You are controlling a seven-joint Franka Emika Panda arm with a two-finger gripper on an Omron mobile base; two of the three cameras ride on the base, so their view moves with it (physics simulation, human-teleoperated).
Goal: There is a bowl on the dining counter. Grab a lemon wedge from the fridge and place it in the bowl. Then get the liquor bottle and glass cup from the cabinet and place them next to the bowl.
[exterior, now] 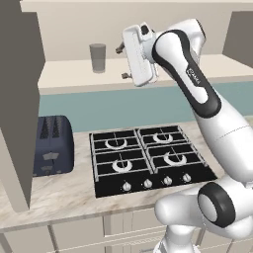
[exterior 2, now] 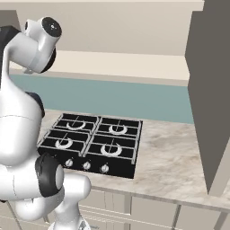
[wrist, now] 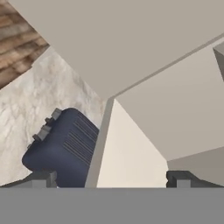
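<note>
The glass cup [exterior: 98, 58], a grey translucent tumbler, stands upright on the beige shelf of the open cabinet [exterior: 74, 74]. My gripper [exterior: 122, 62] hovers at shelf height just right of the cup, a short gap away. Its jaws are open with nothing between them. In the hand view the gripper [wrist: 111, 181] looks down past the edge of the cabinet's left door [wrist: 103, 135], its dark fingertips [wrist: 43, 179] wide apart. The liquor bottle, bowl, lemon wedge and fridge are out of view.
The open cabinet doors [exterior: 17, 99] [exterior 2: 209, 90] hang on either side of the shelf. Below lies a marbled countertop [exterior: 59, 192] with a black four-burner stove [exterior: 148, 158] [exterior 2: 90, 143]. A dark blue toaster [exterior: 52, 146] [wrist: 65, 148] sits left of the stove.
</note>
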